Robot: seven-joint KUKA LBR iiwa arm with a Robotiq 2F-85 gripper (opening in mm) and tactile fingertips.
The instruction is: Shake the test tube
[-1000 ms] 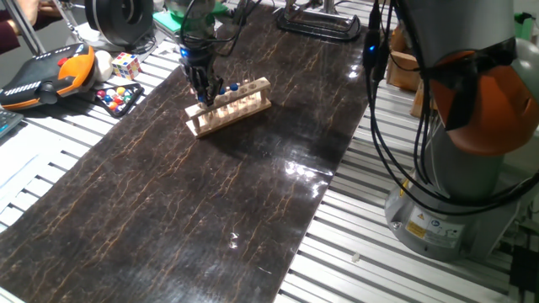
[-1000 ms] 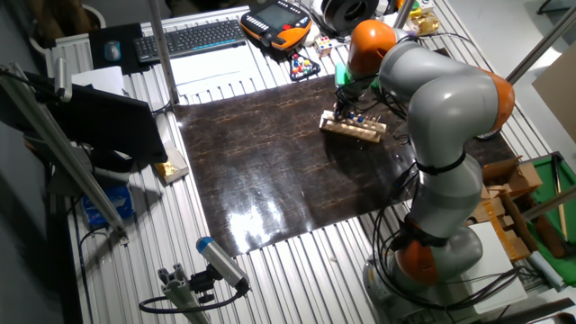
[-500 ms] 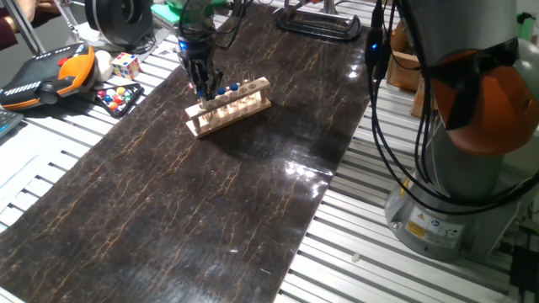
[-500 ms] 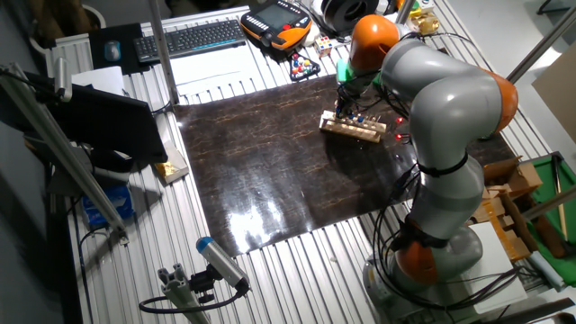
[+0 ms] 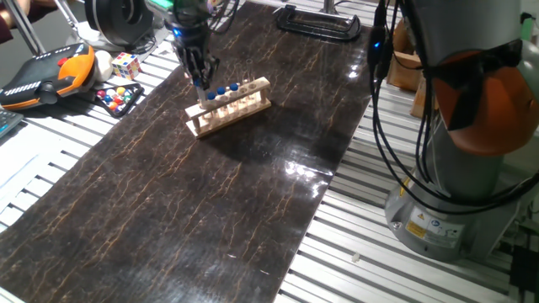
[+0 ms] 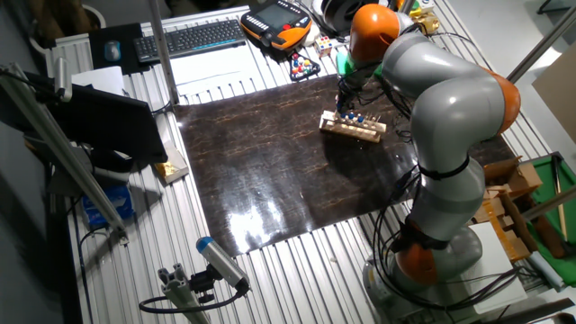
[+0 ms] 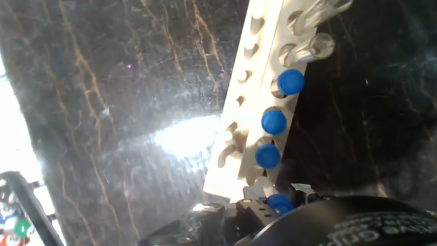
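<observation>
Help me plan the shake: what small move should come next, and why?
Probably lift straight up before shaking. The jaws look shut on the tube, its blue cap between them, close above the rack, where three capped tubes stand; shaking this low could hit the rack.

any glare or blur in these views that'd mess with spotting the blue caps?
Hand view: strong white glare on the dark mat beside the wooden rack; left edge blown out; the blue caps stay sharp and saturated. One fixed view: small specular patch mid-mat, caps tiny but visible. The other fixed view: glare near the mat's front edge, caps barely resolved.
</observation>
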